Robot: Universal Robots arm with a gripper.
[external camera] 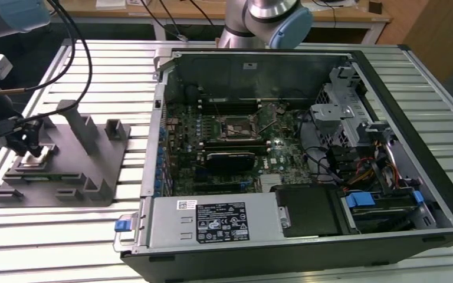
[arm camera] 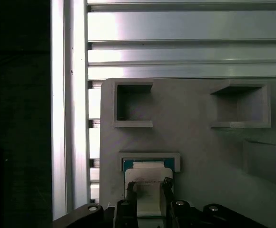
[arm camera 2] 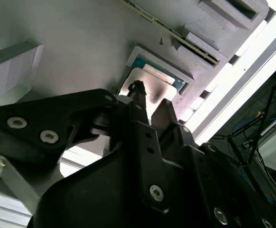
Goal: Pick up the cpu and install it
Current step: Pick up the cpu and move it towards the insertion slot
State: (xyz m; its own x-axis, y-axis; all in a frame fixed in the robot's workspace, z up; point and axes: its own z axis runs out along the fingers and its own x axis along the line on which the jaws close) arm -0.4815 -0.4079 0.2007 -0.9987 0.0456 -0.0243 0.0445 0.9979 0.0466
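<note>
- Exterior view: one gripper (external camera: 23, 143) hung over the grey fixture block (external camera: 92, 171), at its end on the exterior view's left.
- One cpu (external camera: 36, 157) lay flat in the block's recess, under the gripper.
- First wrist view: jaws stood narrowly apart, two fingertips (arm camera: 130, 186) flanking the cpu; contact could not be told.
- Two square pockets (arm camera: 133, 103) sat in the block beyond the cpu.
- One open computer case (external camera: 258, 71) lay beside the block on the exterior view's right, holding one socket (external camera: 230, 127).

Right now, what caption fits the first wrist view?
Gripper low over the cpu, which sits in the grey fixture block.
</note>
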